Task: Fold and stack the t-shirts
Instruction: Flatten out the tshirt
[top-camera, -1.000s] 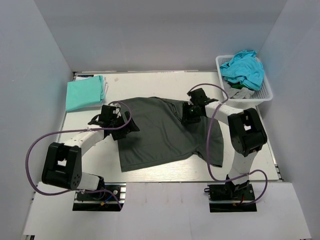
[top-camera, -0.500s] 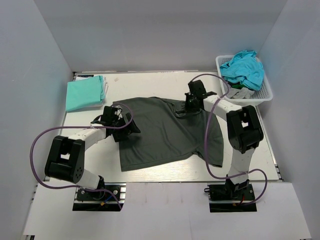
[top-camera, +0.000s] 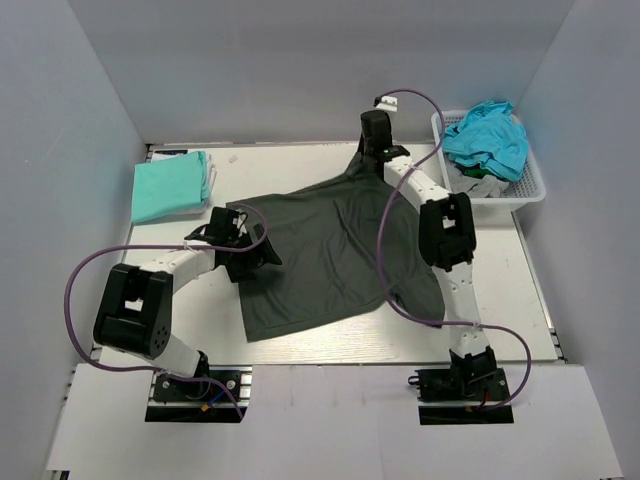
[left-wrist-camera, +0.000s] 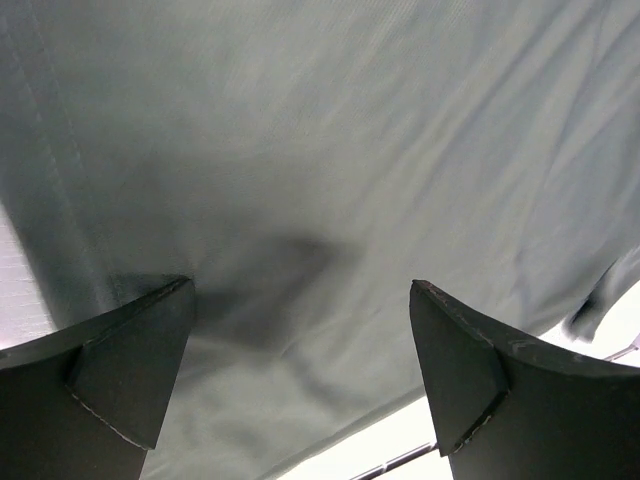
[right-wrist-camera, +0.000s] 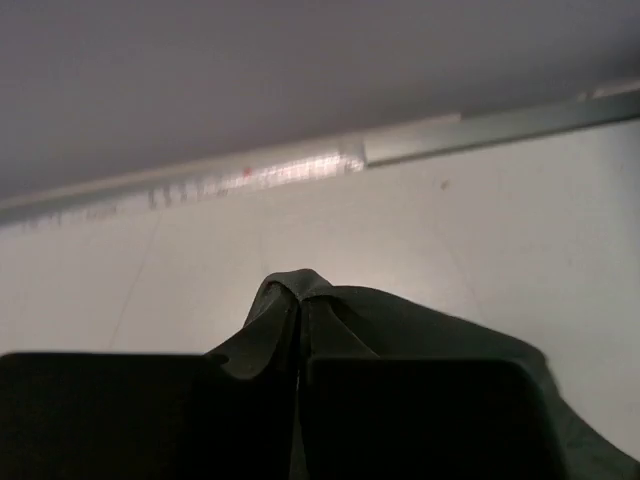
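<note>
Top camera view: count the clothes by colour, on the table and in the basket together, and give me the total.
Dark charcoal-grey t-shirt, spread out: 1
Mint-green t-shirt, folded: 1
Teal t-shirt, crumpled in basket: 1
Light grey t-shirt, under it: 1
Dark green t-shirt, in basket: 1
Total: 5

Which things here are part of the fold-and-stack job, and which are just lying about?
Job:
- dark grey t-shirt, spread out, far edge pinched by the right fingers
- mint-green t-shirt, folded, far left
- teal t-shirt, in the basket
- grey t-shirt, under the teal one
- dark green t-shirt, in the basket

Lying about:
- basket, white plastic
- table
</note>
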